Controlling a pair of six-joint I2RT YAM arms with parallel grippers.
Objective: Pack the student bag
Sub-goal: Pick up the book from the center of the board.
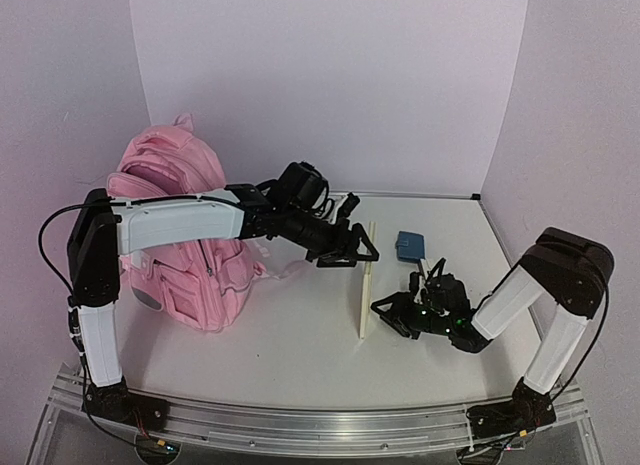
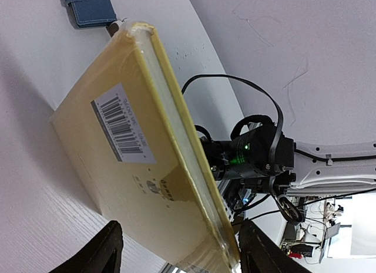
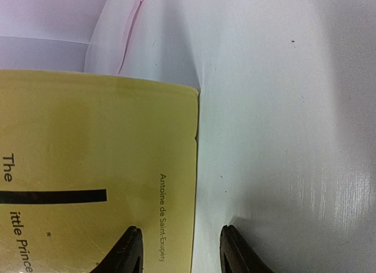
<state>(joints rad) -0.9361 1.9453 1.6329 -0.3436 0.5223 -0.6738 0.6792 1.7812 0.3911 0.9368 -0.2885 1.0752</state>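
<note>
The student bag (image 1: 175, 235), a pink backpack, stands at the left of the table. A thin yellow book (image 1: 366, 285) stands on edge in the middle. My left gripper (image 1: 360, 247) reaches over its far end. In the left wrist view the book's barcoded back cover (image 2: 135, 167) runs between the gripper's (image 2: 179, 249) spread fingers (image 2: 103, 249), which are open with a gap beside it. My right gripper (image 1: 383, 307) is at the book's near end, open. One fingertip (image 3: 126, 249) lies over the front cover (image 3: 94, 167) and the other is over bare table.
A small blue wallet (image 1: 410, 247) lies just right of the book, also in the left wrist view (image 2: 88, 7). White walls close the table at the back and sides. A pink strap (image 3: 130, 32) of the bag shows beyond the book.
</note>
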